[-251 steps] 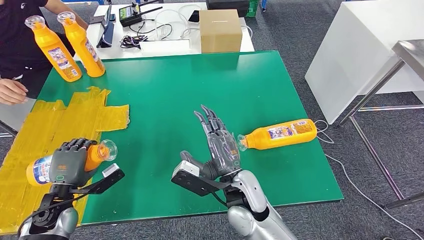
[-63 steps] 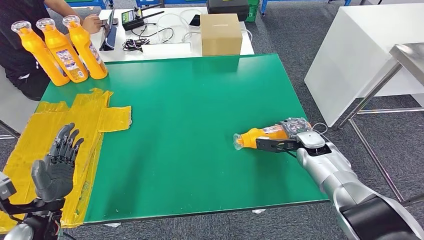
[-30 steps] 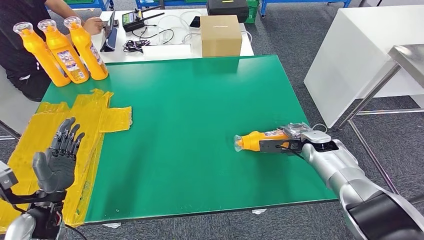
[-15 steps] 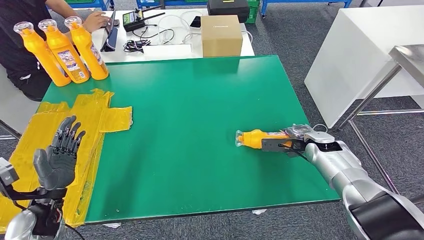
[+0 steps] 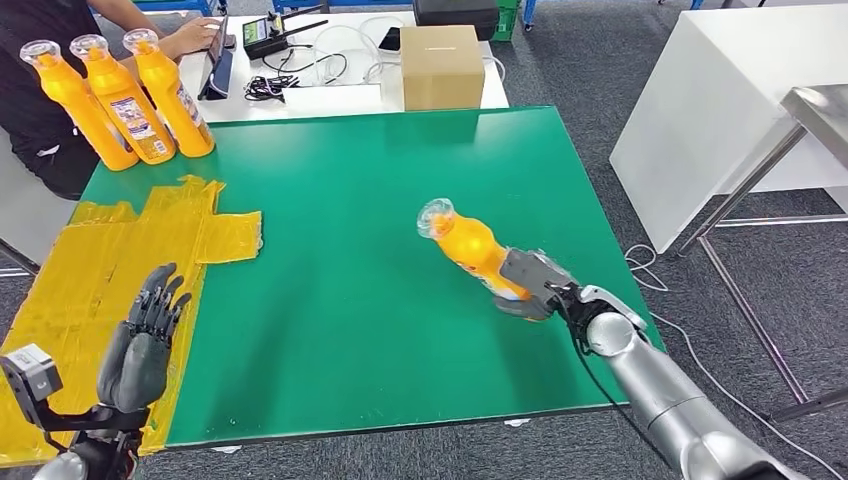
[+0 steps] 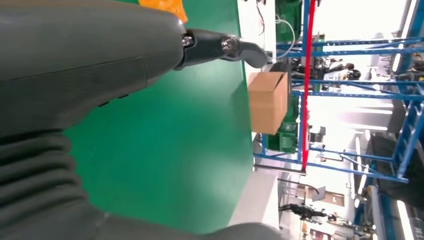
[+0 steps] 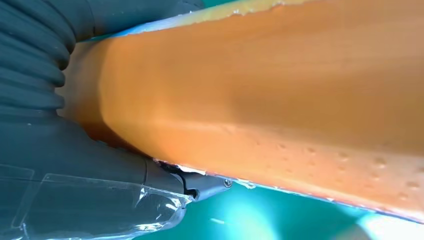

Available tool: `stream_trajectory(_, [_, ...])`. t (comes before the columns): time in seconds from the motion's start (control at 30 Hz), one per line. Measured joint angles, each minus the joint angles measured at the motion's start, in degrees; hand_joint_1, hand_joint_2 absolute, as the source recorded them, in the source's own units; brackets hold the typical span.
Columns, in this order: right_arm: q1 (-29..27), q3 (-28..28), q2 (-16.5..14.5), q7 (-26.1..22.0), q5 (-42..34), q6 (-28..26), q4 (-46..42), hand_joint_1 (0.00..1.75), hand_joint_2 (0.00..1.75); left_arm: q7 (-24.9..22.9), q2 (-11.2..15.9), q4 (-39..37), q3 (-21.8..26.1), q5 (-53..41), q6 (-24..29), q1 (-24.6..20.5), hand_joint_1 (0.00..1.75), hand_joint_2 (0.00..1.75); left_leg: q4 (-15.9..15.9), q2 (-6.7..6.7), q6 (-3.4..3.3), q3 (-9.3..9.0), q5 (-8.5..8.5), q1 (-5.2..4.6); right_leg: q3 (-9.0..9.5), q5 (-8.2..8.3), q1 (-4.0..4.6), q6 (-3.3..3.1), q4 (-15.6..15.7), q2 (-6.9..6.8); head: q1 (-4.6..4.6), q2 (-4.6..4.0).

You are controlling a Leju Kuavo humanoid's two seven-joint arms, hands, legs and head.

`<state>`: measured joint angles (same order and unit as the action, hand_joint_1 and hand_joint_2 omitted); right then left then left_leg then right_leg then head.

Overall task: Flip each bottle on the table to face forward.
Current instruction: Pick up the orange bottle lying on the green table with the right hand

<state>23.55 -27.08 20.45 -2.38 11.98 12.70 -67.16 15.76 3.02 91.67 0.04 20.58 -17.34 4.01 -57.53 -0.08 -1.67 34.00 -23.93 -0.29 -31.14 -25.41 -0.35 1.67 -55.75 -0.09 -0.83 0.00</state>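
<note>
Our right hand [image 5: 530, 283] grips a bottle [image 5: 470, 247] with arm outstretched; our left hand [image 5: 140, 345] hangs open, fingers spread.

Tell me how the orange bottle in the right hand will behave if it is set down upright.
The orange bottle looks tall and narrow, so it may tip easily. Its smooth plastic sides probably slip in the right hand. Laid flat, its rounded body would likely roll on the green table.

The right hand [image 5: 528, 285] covers the lower end of the tilted orange bottle [image 5: 468, 245], hiding its label. The bottle's [image 7: 280, 95] far end runs past the right wrist view's edge.
</note>
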Motion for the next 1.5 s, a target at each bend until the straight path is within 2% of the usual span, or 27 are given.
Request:
stream_trajectory(0.1, [-1.9,-0.07,-0.62,0.04,0.76,-2.48,-6.67,1.75,1.75,0.1,-0.15,1.18,-1.25,-0.31,0.63,1.05,0.0,1.75,0.01,-0.09,0.03,0.25,0.03,0.04,-0.15,-0.02,0.06,0.0,-0.01,-0.08,0.02,0.0])
stream_trajectory(0.2, [-3.41,-1.08,-1.88,-0.89,5.31,-5.63,-11.81,1.75,1.75,0.5,-0.51,2.89,-2.14,-1.35,0.93,2.13,0.0,1.75,0.02,-0.07,0.04,0.4,0.01,0.04,-0.3,-0.02,0.07,0.0,-0.02,-0.06,0.04,0.0])
stream_trajectory(0.37, [-5.77,-5.94,-6.86,-0.66,10.9,-9.99,-18.67,1.75,1.75,2.25,-1.83,7.02,-5.57,-5.07,1.57,4.15,0.0,1.75,0.02,-0.06,0.05,0.55,0.0,0.05,-0.51,-0.03,0.07,-0.02,-0.01,-0.03,0.04,0.0])
stream_trajectory(0.6, [-4.96,-11.65,-15.88,0.76,11.76,-13.79,-18.72,1.75,1.75,3.86,-2.85,12.14,-11.64,-10.2,5.43,4.74,0.0,1.75,0.04,-0.03,0.07,0.61,0.02,0.07,-0.59,-0.03,0.09,-0.04,-0.02,-0.02,0.04,0.0])
stream_trajectory(0.83, [-4.45,-14.71,-22.2,0.76,11.11,-16.0,-15.57,1.75,1.75,4.14,-2.98,13.98,-14.35,-10.88,5.99,4.98,0.0,1.75,0.04,-0.09,0.1,0.65,0.04,0.08,-0.59,-0.03,0.09,-0.03,-0.02,-0.08,0.04,0.0])
stream_trajectory(1.0, [-4.48,-16.53,-24.4,0.53,9.74,-16.66,-11.7,1.75,1.75,4.15,-2.98,14.34,-15.16,-10.41,6.76,4.72,0.0,1.75,0.04,-0.09,0.1,0.66,0.04,0.07,-0.6,-0.03,0.08,-0.03,-0.02,-0.09,0.04,0.0])
stream_trajectory(1.5, [-4.39,-19.31,-27.23,-0.05,10.07,-17.21,-7.52,1.75,1.75,4.02,-3.04,14.38,-15.29,-8.77,7.3,4.15,0.0,1.75,0.04,-0.08,0.1,0.66,0.04,0.08,-0.62,-0.03,0.09,-0.03,-0.02,-0.08,0.04,0.0])
